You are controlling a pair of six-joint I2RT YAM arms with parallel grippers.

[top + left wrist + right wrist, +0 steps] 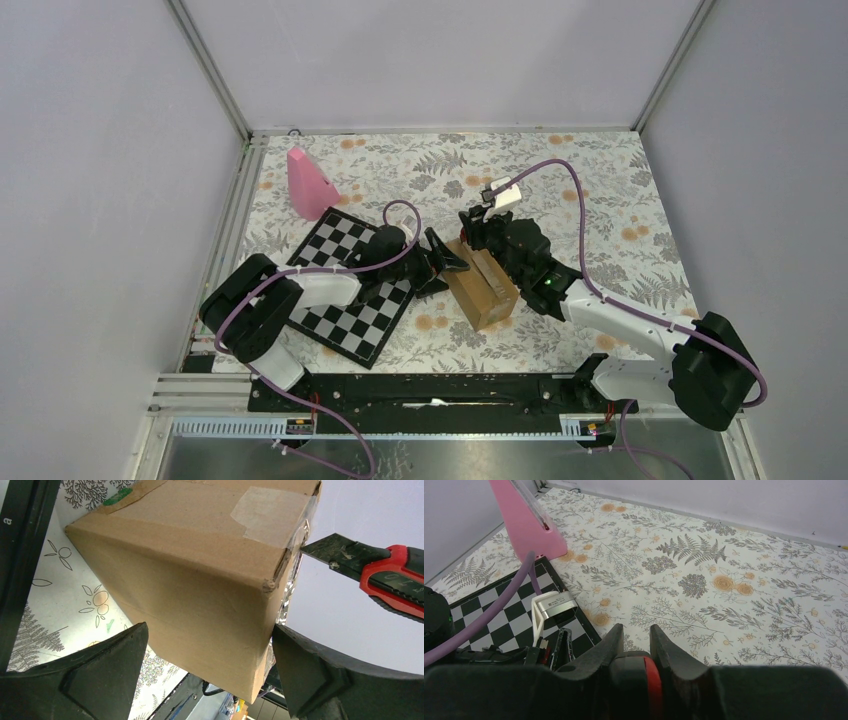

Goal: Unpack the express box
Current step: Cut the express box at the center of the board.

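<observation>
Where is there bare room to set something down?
Bare cloth along the back wall right of the pink cone, and right of the express box. Crowded centre: left hand and right hand with knife meet at the box, beside the chessboard.

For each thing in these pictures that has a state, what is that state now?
express box: closed, seams taped.
left gripper: open, one finger on each side of the express box.
right gripper: shut on the knife.
knife: blade out, tip at the taped edge of the express box.
pink cone: upright.
chessboard: lying flat.
</observation>
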